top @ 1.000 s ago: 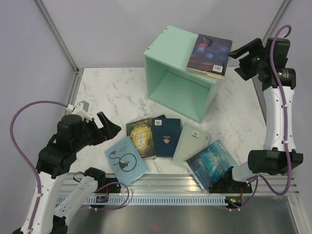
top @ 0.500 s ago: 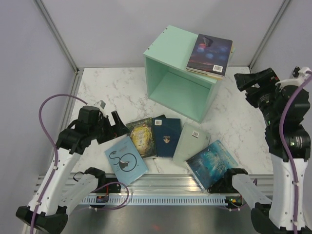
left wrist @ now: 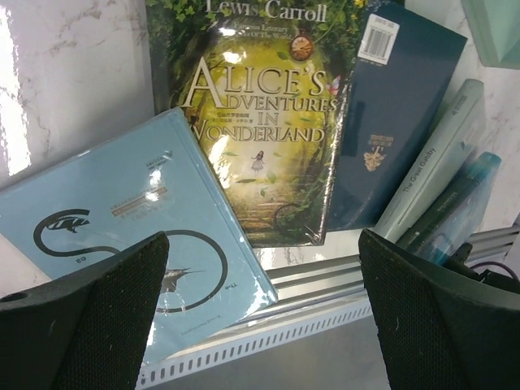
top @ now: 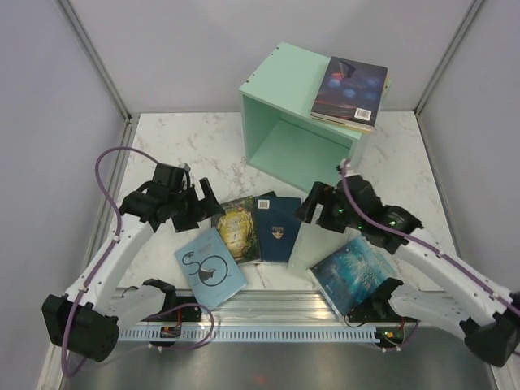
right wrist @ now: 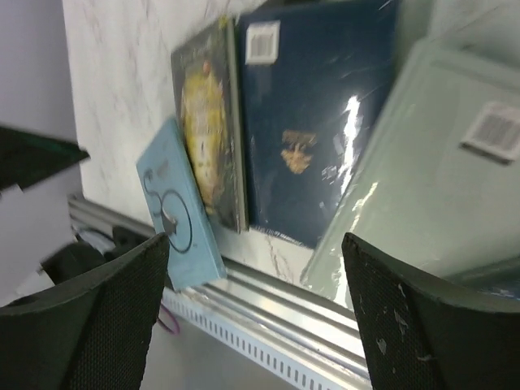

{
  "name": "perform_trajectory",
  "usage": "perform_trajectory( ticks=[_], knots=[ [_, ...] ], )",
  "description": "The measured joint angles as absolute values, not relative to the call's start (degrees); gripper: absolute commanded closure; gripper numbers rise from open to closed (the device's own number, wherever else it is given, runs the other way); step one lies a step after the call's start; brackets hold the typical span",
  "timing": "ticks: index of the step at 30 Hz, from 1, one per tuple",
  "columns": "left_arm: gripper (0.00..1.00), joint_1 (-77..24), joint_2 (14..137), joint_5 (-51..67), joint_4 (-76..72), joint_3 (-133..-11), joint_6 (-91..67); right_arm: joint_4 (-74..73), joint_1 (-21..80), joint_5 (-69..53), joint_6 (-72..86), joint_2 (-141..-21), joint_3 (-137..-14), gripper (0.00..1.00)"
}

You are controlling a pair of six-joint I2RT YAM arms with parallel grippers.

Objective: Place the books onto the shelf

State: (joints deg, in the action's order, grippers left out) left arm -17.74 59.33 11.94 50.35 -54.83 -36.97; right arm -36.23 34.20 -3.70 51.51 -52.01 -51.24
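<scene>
The mint-green shelf stands at the back with its open face toward me, and a dark book lies on its top. Several books lie flat near the front edge: light blue with a swirl, green-gold, navy, pale mint and icy blue. My left gripper hovers open just left of the green-gold book. My right gripper hovers open over the pale mint book's top edge. Both are empty.
A ribbed metal rail runs along the near table edge, and the light blue and icy blue books overhang it. Grey walls enclose the marble table on three sides.
Both arms swung inward and down to the row of books. The right came from beside the shelf, the left from the table's left edge. The books have not moved.
</scene>
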Motion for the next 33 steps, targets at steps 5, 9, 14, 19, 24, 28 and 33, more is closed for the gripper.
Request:
perform_trajectory(
  ticks=[5, 9, 14, 19, 24, 28, 33],
  knots=[
    [0.0, -17.19, 61.08, 9.76, 50.39, -52.12, -39.09, -27.88, 52.49, -0.3, 52.69, -64.51, -52.36, 0.09],
    [0.0, -14.72, 62.26, 8.73, 50.57, -48.12, -39.92, -17.91, 53.98, -3.36, 55.53, -70.19, -50.0, 0.09],
    [0.0, -9.82, 63.99, 8.01, 50.41, -46.3, -39.72, -5.91, 55.99, -8.45, 60.29, -76.86, -44.95, 0.09],
    [0.0, -5.21, 67.11, 8.6, 48.99, -45.39, -38.89, 5.43, 58.65, -13.65, 66.15, -84.31, -40.88, 0.11],
    [0.0, -3.88, 68.88, 10.04, 48.07, -44.6, -38.48, 14.2, 61.01, -15.44, 71.0, -88.2, -38.06, 0.12],
    [0.0, -3.86, 69.93, 11.03, 46.98, -44.38, -38.46, 19.42, 63.48, -15.77, 74.06, -91.55, -36.12, 0.13],
    [0.0, -3.86, 70.7, 11.29, 46.02, -43.09, -38.46, 24.75, 66.04, -15.81, 77.06, -94.28, -35.66, 0.14]
  ],
)
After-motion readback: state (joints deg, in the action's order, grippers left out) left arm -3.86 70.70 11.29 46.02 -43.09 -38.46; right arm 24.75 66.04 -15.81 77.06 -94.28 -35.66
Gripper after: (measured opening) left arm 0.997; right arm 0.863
